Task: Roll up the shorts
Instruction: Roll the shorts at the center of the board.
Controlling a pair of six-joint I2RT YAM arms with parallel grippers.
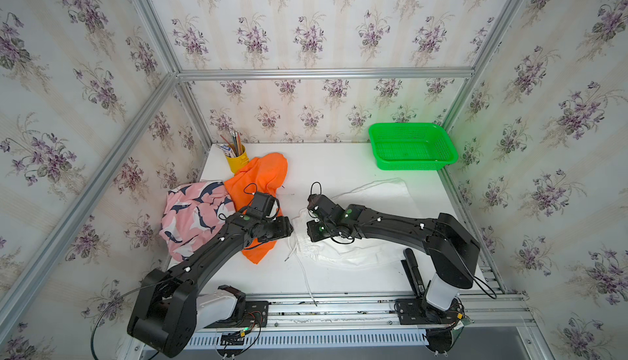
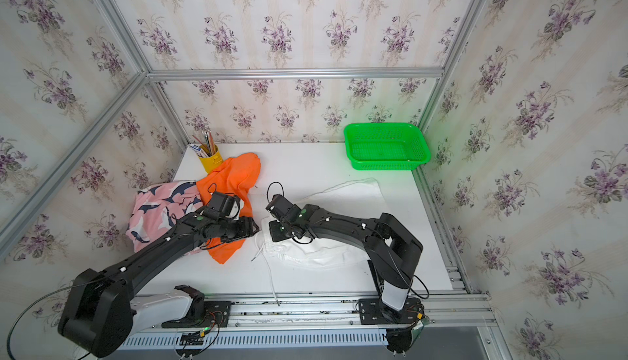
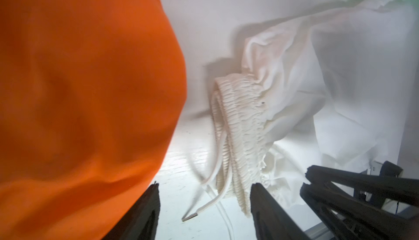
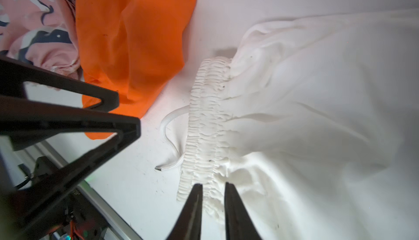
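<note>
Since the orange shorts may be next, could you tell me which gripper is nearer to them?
Left. The left gripper hovers at the edge of the orange shorts; the right gripper sits across a gap, at the waistband of the white shorts.

Black jointed arms (image 1: 390,225), white base links (image 1: 217,304), small green lights (image 1: 348,211)

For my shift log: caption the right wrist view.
Right gripper, jaws narrowly parted, at the waistband of the white shorts; orange shorts beside.
</note>
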